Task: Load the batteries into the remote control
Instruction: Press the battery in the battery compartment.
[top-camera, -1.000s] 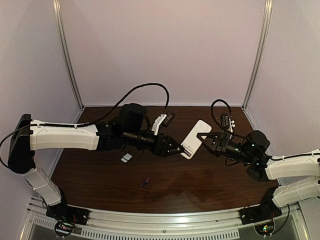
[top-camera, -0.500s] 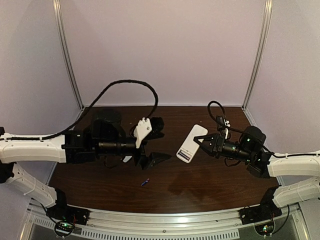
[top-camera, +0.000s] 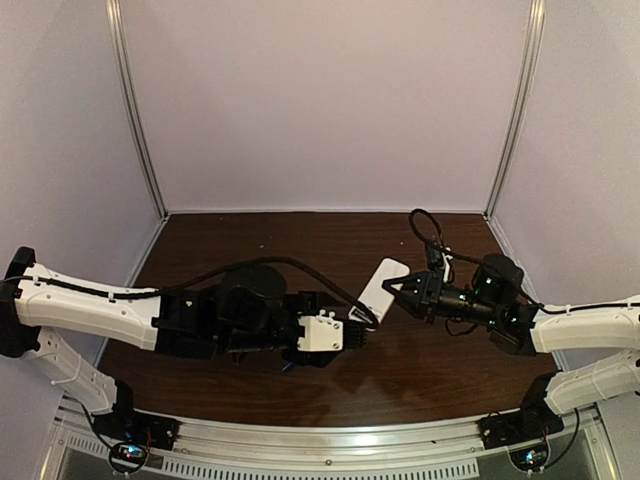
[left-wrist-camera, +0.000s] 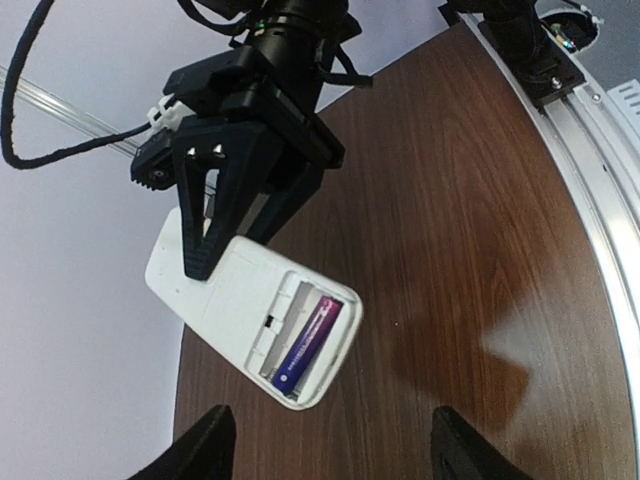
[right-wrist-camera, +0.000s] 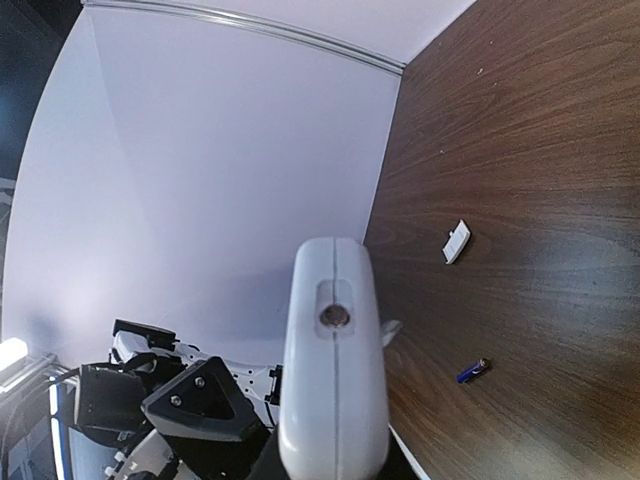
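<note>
Status: left gripper swung back close to the remote control, fingers spread wide, nothing held | remote control kept clamped aloft by right gripper, bay exposed | first battery seen seated | second battery left lying on the table, so loading is judged half done

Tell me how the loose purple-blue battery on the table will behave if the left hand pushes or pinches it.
The small purple-blue cylindrical battery lies on its side on the smooth dark wooden table, so a push would probably roll it. Tiny and rigid-looking, it is likely light and could squirt from an off-centre pinch.
</note>
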